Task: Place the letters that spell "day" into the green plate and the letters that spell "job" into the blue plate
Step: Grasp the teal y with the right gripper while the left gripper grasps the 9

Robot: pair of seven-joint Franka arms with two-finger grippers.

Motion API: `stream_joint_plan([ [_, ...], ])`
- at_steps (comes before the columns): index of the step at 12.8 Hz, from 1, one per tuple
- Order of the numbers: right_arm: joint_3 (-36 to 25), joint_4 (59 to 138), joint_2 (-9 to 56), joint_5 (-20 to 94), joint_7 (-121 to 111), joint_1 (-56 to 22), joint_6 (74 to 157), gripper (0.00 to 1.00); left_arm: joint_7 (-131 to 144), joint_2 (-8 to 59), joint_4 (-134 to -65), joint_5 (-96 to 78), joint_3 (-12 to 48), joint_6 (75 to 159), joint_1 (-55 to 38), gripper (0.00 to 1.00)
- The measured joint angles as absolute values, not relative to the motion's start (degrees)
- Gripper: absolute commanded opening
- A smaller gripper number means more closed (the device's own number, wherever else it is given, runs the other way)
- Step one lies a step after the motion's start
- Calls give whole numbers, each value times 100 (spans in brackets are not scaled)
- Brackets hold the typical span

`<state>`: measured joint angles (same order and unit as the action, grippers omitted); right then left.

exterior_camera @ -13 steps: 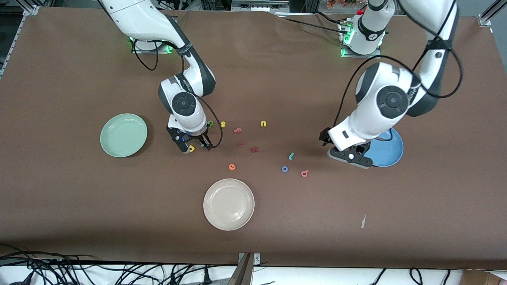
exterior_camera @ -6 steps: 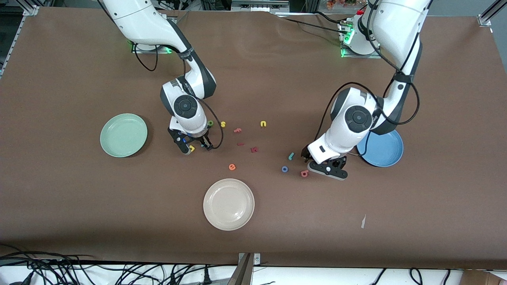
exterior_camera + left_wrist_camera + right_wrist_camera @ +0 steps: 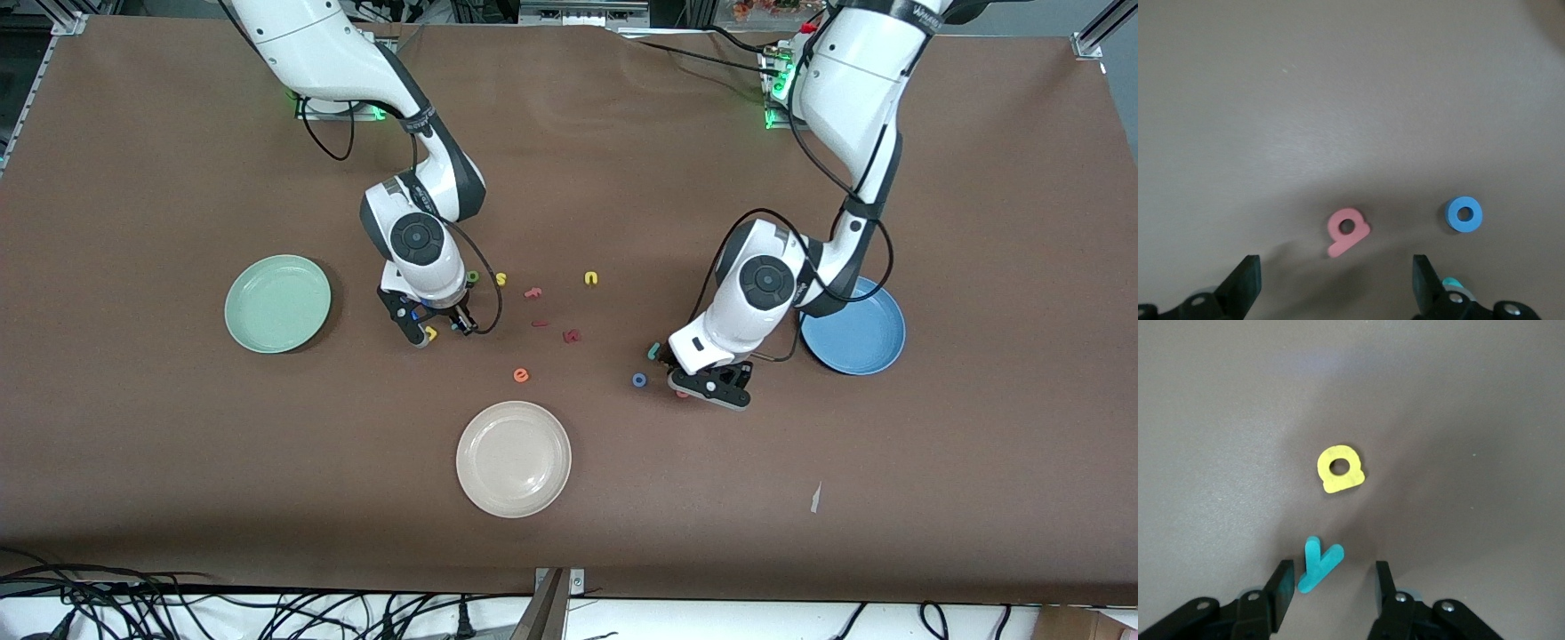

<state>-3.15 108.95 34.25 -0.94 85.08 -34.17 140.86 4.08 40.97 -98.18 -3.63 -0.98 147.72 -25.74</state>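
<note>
My right gripper (image 3: 440, 332) is low over the table beside the green plate (image 3: 277, 303). In the right wrist view its fingers (image 3: 1281, 587) stand open around the teal y (image 3: 1318, 565), which lies close to one finger. The yellow a (image 3: 1340, 469) lies just past it. The dark green d (image 3: 472, 277) lies farther from the camera. My left gripper (image 3: 1335, 287) hangs wide open over the pink b (image 3: 1347, 231). The blue o (image 3: 639, 380) and teal j (image 3: 653, 350) lie beside it. The blue plate (image 3: 858, 333) holds nothing.
A cream plate (image 3: 513, 458) sits nearest the camera. Between the arms lie a yellow s (image 3: 500, 279), a yellow u (image 3: 591, 278), an orange e (image 3: 521, 375), a salmon letter (image 3: 533, 292) and two dark red letters (image 3: 572, 336).
The left arm has swung away from the blue plate and come down over the pink b. The right arm has stayed over the yellow a and teal y.
</note>
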Motion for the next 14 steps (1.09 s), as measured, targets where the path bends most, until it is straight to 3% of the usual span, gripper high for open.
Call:
stream_joint_plan([
  [7, -315, 10895, 3449, -227, 8507, -3428, 14089, 45, 407, 4346, -9644, -363, -276, 14864, -2764, 98],
  [8, -314, 10895, 3449, -257, 8507, -3432, 14090, 41, 406, 4354, -9616, -363, -278, 14864, -2766, 99],
  [10, -314, 10893, 3449, -301, 8507, -3439, 14096, 14, 405, 4422, -9560, -363, -298, 14864, -2808, 99],
  [11, -315, 10883, 3449, -309, 8507, -3442, 14106, 13, 405, 4475, -9519, -363, -325, 14870, -2847, 98],
  [12, -314, 10876, 3449, -314, 8504, -3446, 14105, 13, 398, 4526, -9478, -363, -349, 14887, -2882, 95],
  [14, -315, 10866, 3449, -320, 8495, -3452, 14104, 13, 240, 4586, -9425, -363, -429, 14904, -2923, 77],
])
